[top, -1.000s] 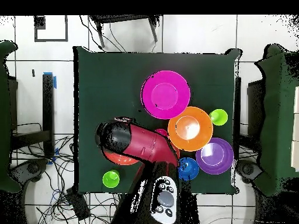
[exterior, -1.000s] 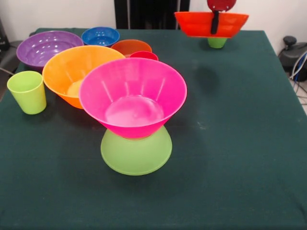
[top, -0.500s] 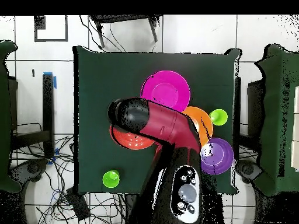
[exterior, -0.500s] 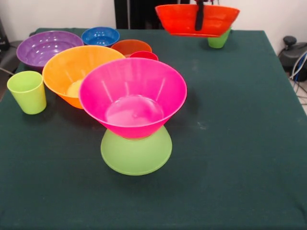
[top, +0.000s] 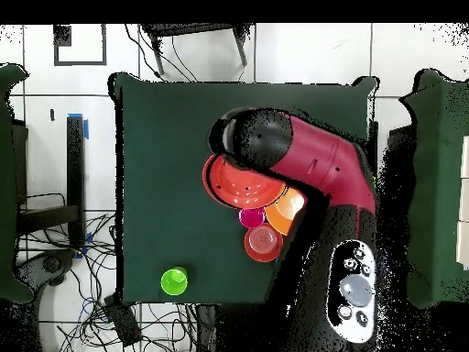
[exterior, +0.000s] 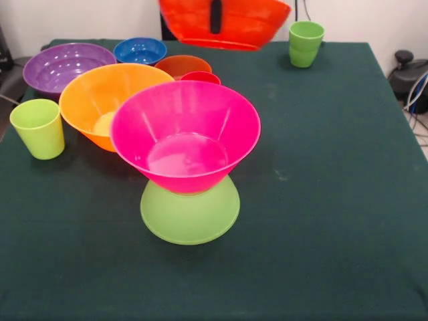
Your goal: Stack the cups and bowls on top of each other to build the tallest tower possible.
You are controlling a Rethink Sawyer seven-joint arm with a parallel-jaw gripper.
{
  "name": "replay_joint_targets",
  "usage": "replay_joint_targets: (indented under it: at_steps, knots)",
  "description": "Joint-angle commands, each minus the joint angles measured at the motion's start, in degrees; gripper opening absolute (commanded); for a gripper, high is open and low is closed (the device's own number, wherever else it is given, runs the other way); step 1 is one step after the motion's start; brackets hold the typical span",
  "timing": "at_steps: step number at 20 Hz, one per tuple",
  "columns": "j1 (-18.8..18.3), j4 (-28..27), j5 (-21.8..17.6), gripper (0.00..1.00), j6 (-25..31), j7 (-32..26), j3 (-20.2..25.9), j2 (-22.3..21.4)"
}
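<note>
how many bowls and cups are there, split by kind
bowls: 7: purple, blue, dark orange, yellow-orange, pink, lime green, held orange bowl
cups: 3: light green, light green, red-pink
total: 10

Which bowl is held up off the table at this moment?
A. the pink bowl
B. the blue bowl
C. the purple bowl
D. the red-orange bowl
D: the red-orange bowl hangs in the air at the top of the front view with a dark claw finger over its wall, clear of the table.
</note>
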Motion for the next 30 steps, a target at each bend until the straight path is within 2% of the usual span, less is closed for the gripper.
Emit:
replay_joint_targets:
  at_steps: [1, 12, 18, 30]
  knots:
    - [-2.7, -12.27, -4.18, 0.0, 10.25, -5.19, 3.25, 5.65]
    - [-6.02, -26.93, -4.47, 0.0, 16.56, -4.7, 3.83, 12.45]
    - [-6.49, -35.03, -4.49, 0.0, 18.8, -4.3, 3.45, 16.94]
    - [-5.52, -41.1, -3.09, 0.0, 20.11, -1.85, 2.06, 21.39]
